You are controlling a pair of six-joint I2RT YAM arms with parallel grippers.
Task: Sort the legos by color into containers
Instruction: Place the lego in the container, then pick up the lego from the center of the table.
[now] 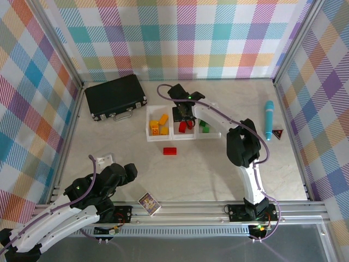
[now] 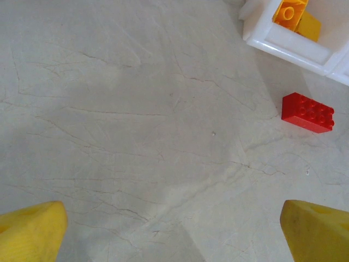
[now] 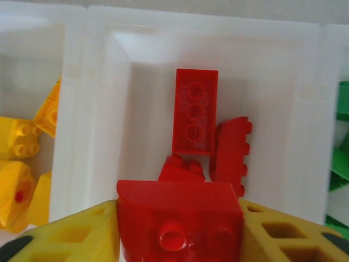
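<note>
We saw open table (image 1: 191, 174) before the containers (image 1: 163, 138). Our left gripper (image 2: 174, 232) hung with jaws wide. Our right gripper (image 3: 179, 237), over the middle tray, was letting go of a red brick (image 3: 177, 199). A loose red lego (image 1: 170, 151) lay left-to-right just before the trays.

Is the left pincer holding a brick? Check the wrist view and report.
No: the left pincer stands open over bare table, and the loose red brick lies apart from its fingers.
</note>
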